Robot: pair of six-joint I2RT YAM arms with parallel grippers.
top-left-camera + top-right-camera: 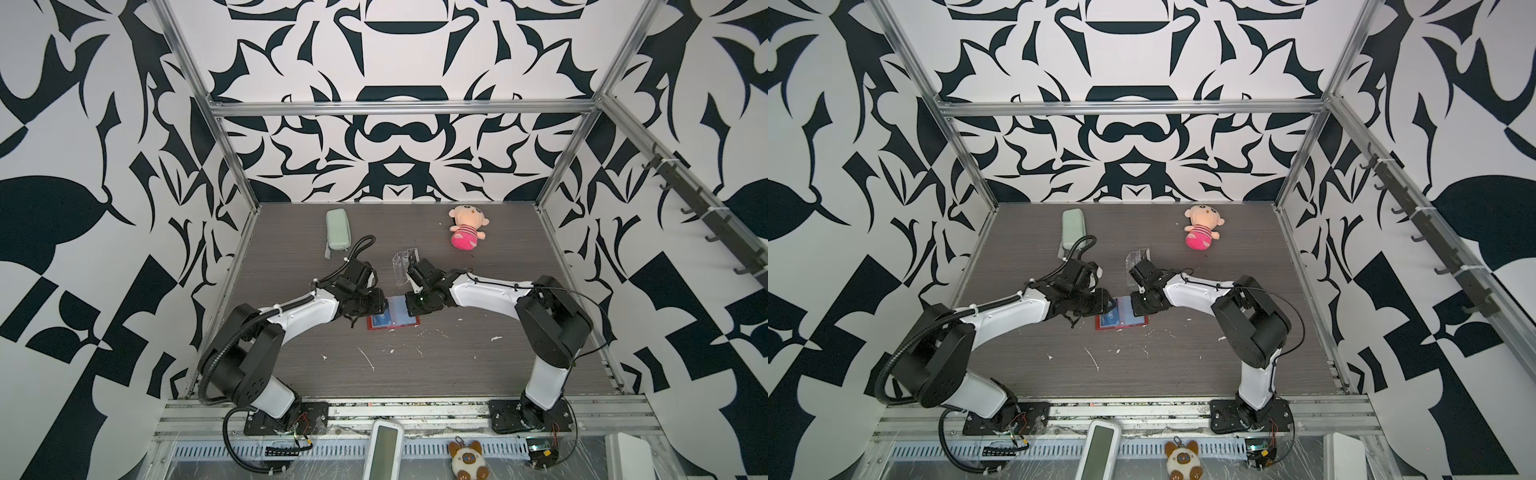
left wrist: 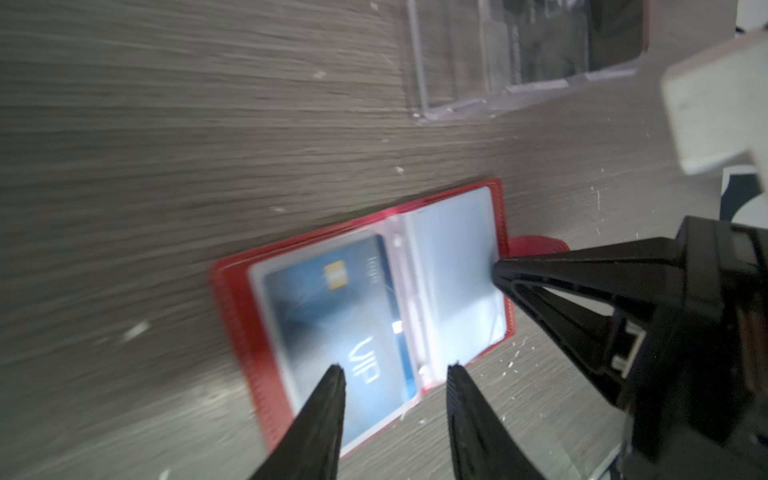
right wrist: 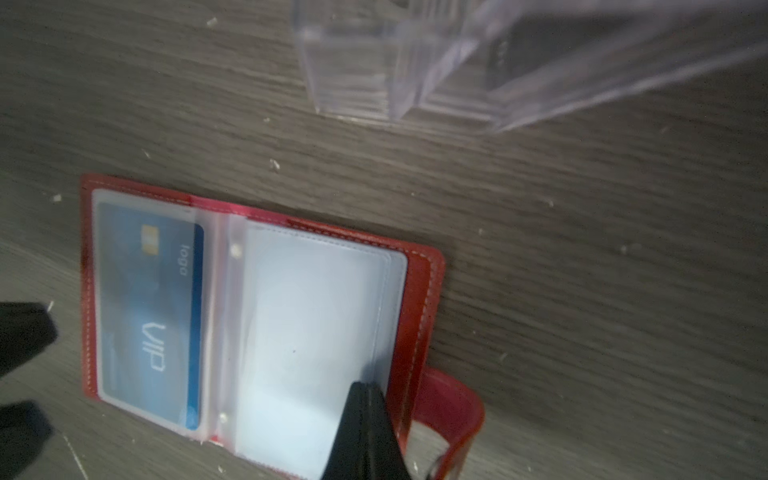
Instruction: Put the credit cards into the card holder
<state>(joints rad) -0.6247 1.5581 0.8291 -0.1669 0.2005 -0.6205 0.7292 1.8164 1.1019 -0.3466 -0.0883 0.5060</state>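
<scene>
The red card holder (image 1: pixel 399 327) (image 1: pixel 1123 327) lies open and flat mid-table. A blue-grey credit card (image 2: pixel 332 316) (image 3: pixel 141 307) with white "VIP" lettering sits inside its left clear sleeve. The right sleeve page (image 3: pixel 316 316) looks pale and blank. My left gripper (image 2: pixel 397 368) (image 1: pixel 385 308) hovers open over the holder's near edge, with nothing between its fingers. My right gripper (image 3: pixel 365 388) (image 2: pixel 496 270) is shut, its tip resting on the outer edge of the right sleeve page beside the red snap tab (image 3: pixel 453 403).
A clear acrylic box (image 1: pixel 403 266) (image 3: pixel 415 62) stands just behind the holder, with something dark inside. A pale green zip case (image 1: pixel 338 228) lies at the back left and a pink plush doll (image 1: pixel 466 228) at the back right. White scraps dot the wood-grain table (image 1: pixel 457 365).
</scene>
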